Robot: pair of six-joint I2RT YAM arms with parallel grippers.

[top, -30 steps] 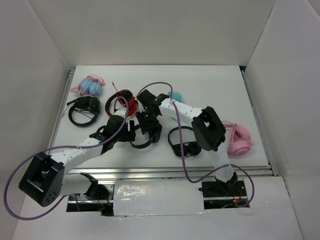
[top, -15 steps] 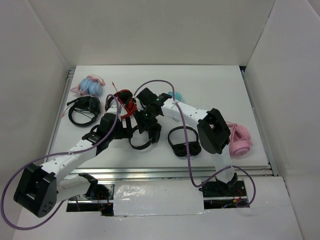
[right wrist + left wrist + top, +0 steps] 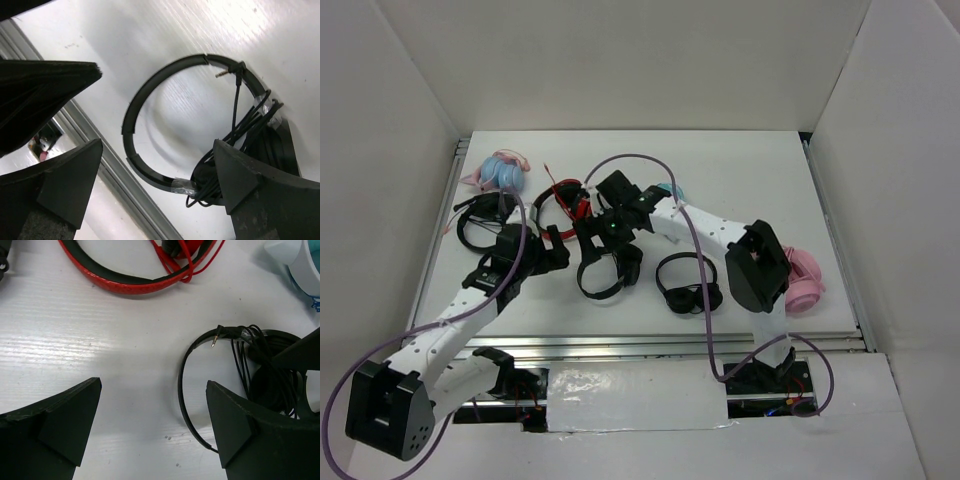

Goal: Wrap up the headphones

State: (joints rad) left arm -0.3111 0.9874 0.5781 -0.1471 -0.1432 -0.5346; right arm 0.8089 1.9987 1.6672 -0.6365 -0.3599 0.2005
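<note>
The headphones (image 3: 131,112) look light — springy slim band (image 3: 180,385), floppy cable (image 3: 247,120) bunched at the earcups (image 3: 267,390); grip the band. Left tool (image 3: 152,390) and right tool (image 3: 157,147) both gape, empty

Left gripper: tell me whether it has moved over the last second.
Yes. The left gripper has drawn back leftward, away from the headphones, toward the left edge of the table.

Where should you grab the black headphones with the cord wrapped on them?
Pinch the headphones by the bare headband, straight down from above. It lies flat on the table, a thin open arc; the cable is bunched over the earcups.
</note>
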